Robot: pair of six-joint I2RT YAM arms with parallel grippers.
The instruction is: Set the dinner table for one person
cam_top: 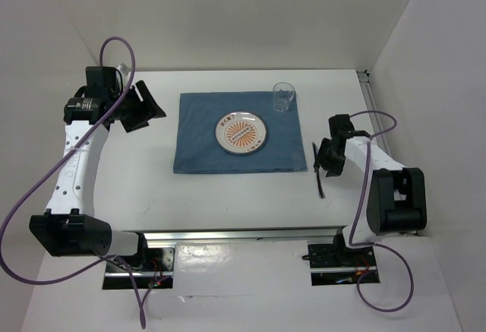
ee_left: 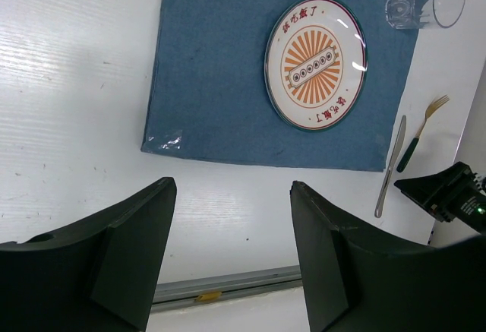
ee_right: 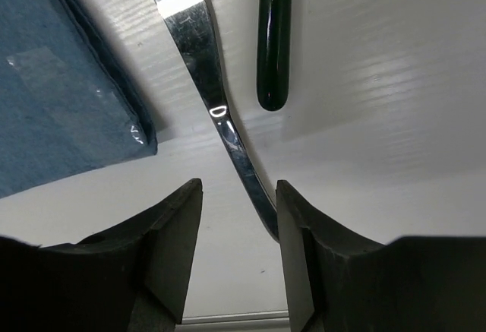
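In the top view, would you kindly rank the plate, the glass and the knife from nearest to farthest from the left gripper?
From the left gripper, going rightward:
1. plate, in the middle of the blue placemat.
2. glass, at the placemat's far right corner.
3. knife, off the placemat, beyond its right edge.

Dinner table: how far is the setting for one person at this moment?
Done: plate on the blue placemat, glass at its corner, fork and knife beside it on the dinner table. In hand: right gripper stands open astride the knife handle. Left gripper is open, empty. Remaining: perhaps only straightening the knife.
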